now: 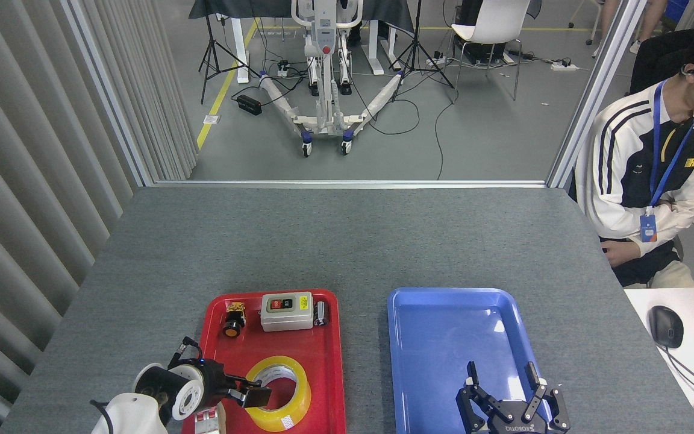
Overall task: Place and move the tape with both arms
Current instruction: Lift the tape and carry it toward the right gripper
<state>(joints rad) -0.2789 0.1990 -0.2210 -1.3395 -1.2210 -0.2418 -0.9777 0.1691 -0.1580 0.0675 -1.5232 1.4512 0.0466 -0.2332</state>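
The tape (pixel 278 393) lies flat in the near part of the red tray (pixel 323 361), its hole facing up, so there is no long axis to line up with; the wall of the ring is what has to be caught. The left gripper (pixel 249 393) reaches in from the tray's left side, pointing to the right, and its dark fingertips (pixel 258 397) sit right at the left wall of the roll, touching it or very nearly. From where I stand I cannot tell whether one finger is inside the hole and another outside, nor whether the fingers are pressed on the wall or spread.

The right gripper (pixel 506 392) hangs over the near end of the blue tray (pixel 401 337), fingers spread wide and pointing away from the robot, holding nothing. It is well apart from the roll, across the strip of table (pixel 347 241) between the two trays. The left arm is plainly the nearer one, so I judge the pick falls to it.
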